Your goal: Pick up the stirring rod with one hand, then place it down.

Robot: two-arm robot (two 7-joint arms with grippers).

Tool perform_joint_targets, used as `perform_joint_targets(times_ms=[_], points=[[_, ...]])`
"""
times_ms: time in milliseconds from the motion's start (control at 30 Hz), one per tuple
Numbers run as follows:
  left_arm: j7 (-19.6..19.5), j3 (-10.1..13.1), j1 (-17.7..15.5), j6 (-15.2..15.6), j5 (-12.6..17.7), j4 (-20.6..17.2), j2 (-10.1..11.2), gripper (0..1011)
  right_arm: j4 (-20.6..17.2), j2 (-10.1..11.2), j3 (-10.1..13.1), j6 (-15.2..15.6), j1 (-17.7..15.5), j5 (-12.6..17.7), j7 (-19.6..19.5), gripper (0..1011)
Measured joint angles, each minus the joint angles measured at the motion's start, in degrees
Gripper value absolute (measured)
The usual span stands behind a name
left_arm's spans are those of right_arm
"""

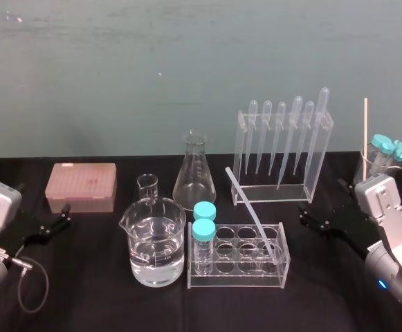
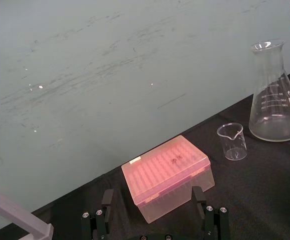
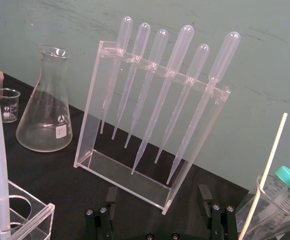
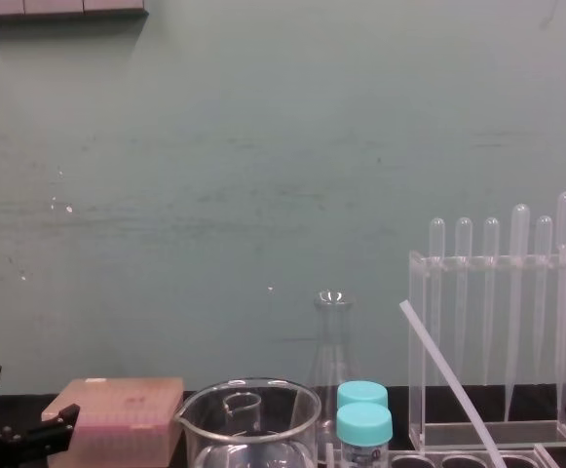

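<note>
I am seeing soft, even light falling across the whole bench, seemingly from above. Just past the left gripper's [image 2: 153, 200] fingers [image 2: 107, 199] the pink box [image 2: 167, 170] is glowing brightest on its lid, and farther off small specks are glinting on the green wall [image 2: 85, 75]. Beyond the right gripper's [image 3: 158, 195] fingers [image 3: 204, 194] the pipettes [image 3: 184, 85] are catching pale highlights, while the black cloth [image 3: 65, 165] is swallowing nearly every shadow.

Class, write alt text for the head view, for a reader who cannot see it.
The stirring rod leans in a clear tube rack mid-table, untouched. The left gripper and right gripper are open at either side; a part-filled beaker and pipette rack stand nearby.
</note>
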Motion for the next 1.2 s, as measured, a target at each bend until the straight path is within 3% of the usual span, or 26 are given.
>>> perform_joint_targets(times_ms=[967, 1067, 1100, 1133, 1200], points=[[0.00, 0.00, 0.00, 0.00, 0.00, 0.00, 0.00, 1000, 0.00, 0.00, 0.00, 0.00, 0.00, 0.00, 0.00, 1000], [0.00, 0.00, 0.00, 0.00, 0.00, 0.00, 0.00, 1000, -0.18, -0.23, 0.88, -2.62, -0.60, -0.59, -0.40, 1000], [0.00, 0.00, 0.00, 0.00, 0.00, 0.00, 0.00, 1000, -0.52, -0.40, 1.49, -5.56, -1.10, -1.29, -0.87, 1000], [0.00, 0.00, 0.00, 0.00, 0.00, 0.00, 0.00, 1000, -0.52, -0.40, 1.49, -5.56, -1.10, -1.29, -0.87, 1000], [0.00, 0.00, 0.00, 0.00, 0.00, 0.00, 0.00, 1000, -1.16, -0.66, 2.17, -10.42, -1.69, -2.57, -1.37, 1000]])
